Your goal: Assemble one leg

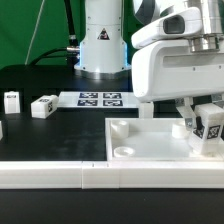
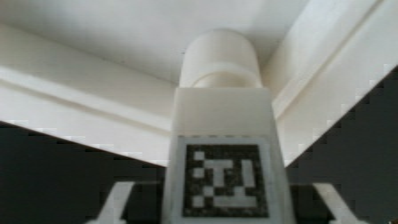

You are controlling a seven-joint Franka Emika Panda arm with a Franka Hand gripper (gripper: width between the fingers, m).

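Observation:
My gripper [image 1: 205, 118] is at the exterior view's right, shut on the leg [image 1: 210, 122], a small white block with a black-and-white tag. It holds the leg just above the right part of the large white square panel [image 1: 150, 145]. In the wrist view the leg [image 2: 222, 120] runs out from between the fingers [image 2: 125, 200], tag facing the camera. Its rounded end points into an inner corner of the panel [image 2: 89, 80]. I cannot tell whether the end touches the panel.
Two more white tagged legs [image 1: 42, 107] [image 1: 12, 100] lie on the black table at the exterior view's left. The marker board [image 1: 98, 99] lies behind the panel. A long white rail [image 1: 60, 175] runs along the front. The robot base [image 1: 103, 45] stands at the back.

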